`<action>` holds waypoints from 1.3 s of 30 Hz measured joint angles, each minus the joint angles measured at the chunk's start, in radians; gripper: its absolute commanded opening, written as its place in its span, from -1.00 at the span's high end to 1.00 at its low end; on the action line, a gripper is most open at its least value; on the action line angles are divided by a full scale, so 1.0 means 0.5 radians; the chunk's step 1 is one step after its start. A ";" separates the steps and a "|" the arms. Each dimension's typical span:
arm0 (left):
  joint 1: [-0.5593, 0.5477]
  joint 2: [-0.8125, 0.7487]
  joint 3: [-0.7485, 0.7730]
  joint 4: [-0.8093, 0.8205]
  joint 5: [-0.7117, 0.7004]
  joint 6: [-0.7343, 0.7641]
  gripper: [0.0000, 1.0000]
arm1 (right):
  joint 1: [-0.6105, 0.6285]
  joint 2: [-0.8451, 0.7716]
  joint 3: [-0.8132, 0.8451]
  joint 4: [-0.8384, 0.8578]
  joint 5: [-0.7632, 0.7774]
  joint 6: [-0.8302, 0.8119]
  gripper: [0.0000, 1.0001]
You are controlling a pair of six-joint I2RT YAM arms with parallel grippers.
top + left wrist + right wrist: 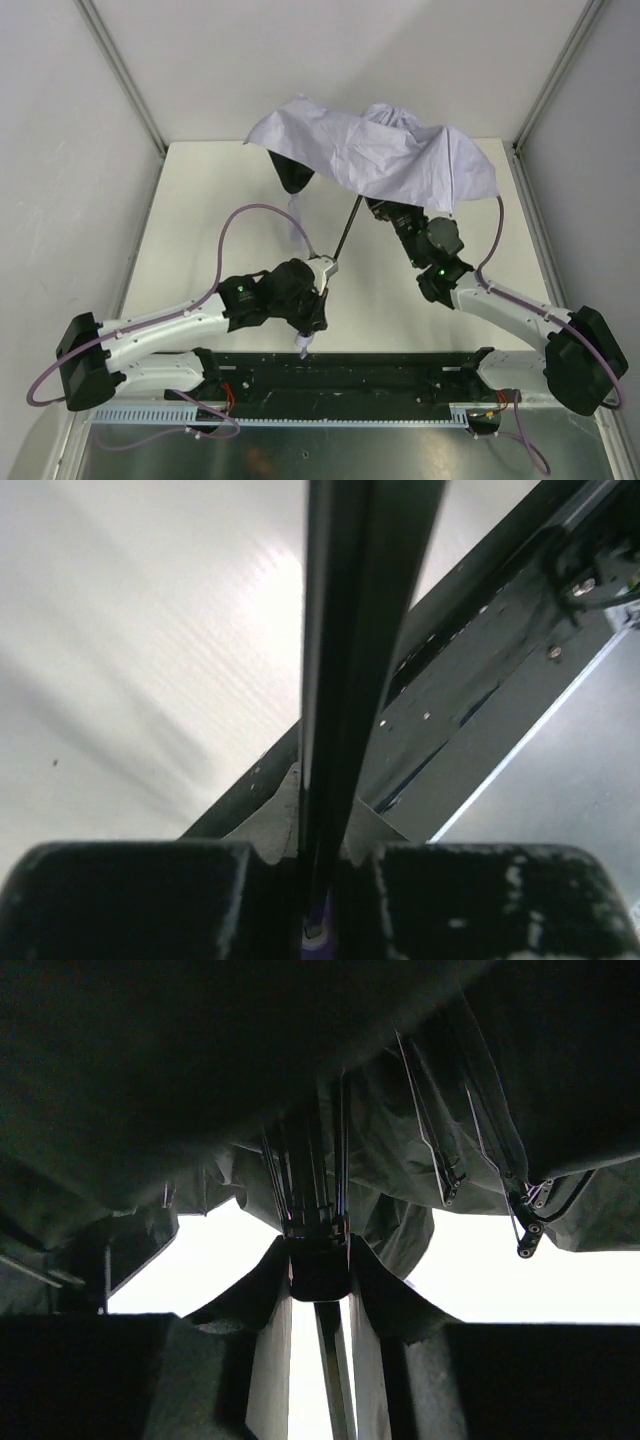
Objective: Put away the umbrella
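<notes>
Clamping the black shaft [340, 680] of the umbrella [380, 150], the left gripper [320, 880] has both fingers pressed against the rod. In the top view the shaft runs from this gripper toward 1 o'clock, up into the canopy [330, 135]. The canopy is crumpled, half spread, and raised over the 12 o'clock end of the table [200, 200].

The right gripper [320, 1360] reaches toward 10 o'clock under the fabric. Its fingers are closed on the runner [320, 1265]. Metal ribs [440, 1150] hang at 1 o'clock of it. The canopy hides this gripper from above.

A purple cable [235, 225] loops over the left arm. A black base rail [350, 365] lies at 6 o'clock.
</notes>
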 measured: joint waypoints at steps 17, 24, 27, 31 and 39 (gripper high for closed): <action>0.099 0.084 0.253 0.183 -0.105 -0.031 0.54 | -0.142 -0.034 -0.488 0.084 -0.505 0.360 1.00; 0.166 -0.075 -0.016 0.867 -0.211 -0.166 0.40 | -0.266 -0.002 -0.313 -0.251 -0.999 0.292 1.00; 0.163 -0.120 -0.097 0.968 -0.219 -0.178 0.00 | -0.244 -0.002 -0.249 -0.332 -1.051 0.230 1.00; 0.147 -0.246 -0.190 1.091 -0.199 -0.125 -0.40 | -0.278 -0.004 -0.234 -0.361 -1.165 0.124 1.00; 0.103 -1.091 -0.554 1.138 0.181 0.093 -0.84 | -0.732 -0.061 -0.234 -0.345 -1.537 -0.391 1.00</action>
